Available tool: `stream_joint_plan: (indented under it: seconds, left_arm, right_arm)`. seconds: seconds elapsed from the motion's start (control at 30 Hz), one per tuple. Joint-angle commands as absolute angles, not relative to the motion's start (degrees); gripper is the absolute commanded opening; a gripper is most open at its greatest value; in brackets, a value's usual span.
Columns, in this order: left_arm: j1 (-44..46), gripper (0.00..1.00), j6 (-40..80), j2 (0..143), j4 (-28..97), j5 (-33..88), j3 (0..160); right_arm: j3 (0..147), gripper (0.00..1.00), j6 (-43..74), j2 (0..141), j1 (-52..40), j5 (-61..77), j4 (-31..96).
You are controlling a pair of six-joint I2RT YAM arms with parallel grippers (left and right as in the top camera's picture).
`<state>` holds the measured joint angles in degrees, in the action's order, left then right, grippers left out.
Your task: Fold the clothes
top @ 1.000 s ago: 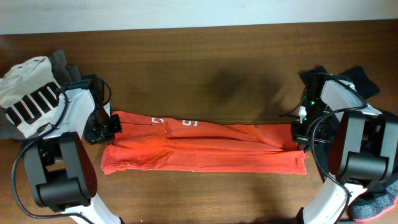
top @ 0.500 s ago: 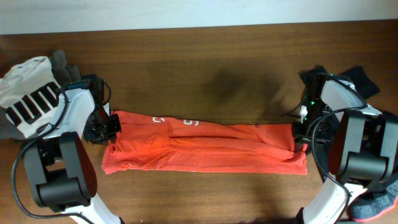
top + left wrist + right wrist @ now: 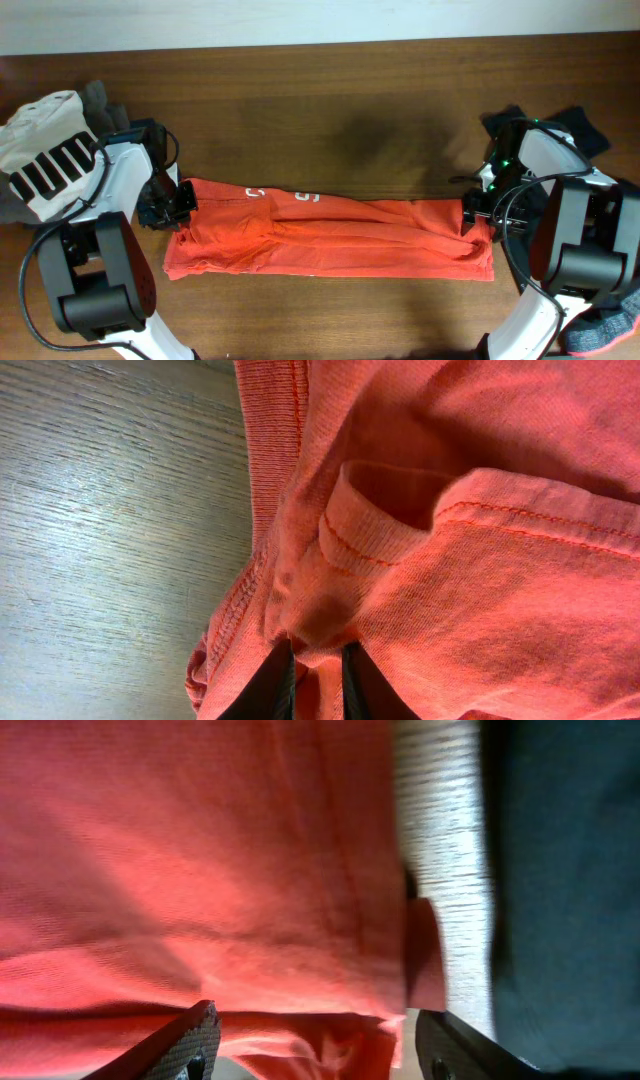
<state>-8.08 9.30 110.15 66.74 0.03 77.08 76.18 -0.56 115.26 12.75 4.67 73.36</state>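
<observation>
Lying lengthwise across the middle of the bench (image 3: 330, 110): orange-red T-shirt (image 3: 330, 240), folded into a long narrow strip, white lettering (image 3: 300, 197) showing near its upper left edge. Left hand (image 3: 180, 202) sits at the strip's left end. Its wrist view shows the fingers (image 3: 272, 682) nearly together with a ridge of shirt fabric between them, but they've parted slightly, letting go of the shirt. Right hand (image 3: 478, 215) sits at the right end with fingers (image 3: 190, 1038) spread wide, hem loose between them. Dark garment (image 3: 578, 128) bunched behind the right arm. White garment with black stripes (image 3: 45, 150) piled far left.
</observation>
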Motion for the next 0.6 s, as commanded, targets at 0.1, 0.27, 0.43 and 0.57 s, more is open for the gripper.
stream_joint_plan:
  seconds: [0.1, 0.27, 0.43, 0.57]
  left_arm:
    - [-8.4, 0.17, 9.8, 109.5, 66.6, 0.9, 76.6]
    - [-8.4, 0.17, 9.8, 109.5, 66.4, 0.9, 76.6]
    - [-8.4, 0.17, 9.8, 109.5, 66.4, 0.9, 76.6]
    - [-8.4, 0.18, 9.8, 109.5, 66.4, 0.9, 76.6]
  right_arm:
    - [71.9, 0.69, -3.6, 114.9, 15.4, 8.4, 72.5]
    - [65.8, 0.69, -3.7, 114.9, 17.0, 9.5, 66.7]
    - [64.3, 0.54, -3.7, 114.9, 16.9, 14.5, 63.2]
    - [64.5, 0.17, -4.1, 114.9, 16.9, 14.6, 62.6]
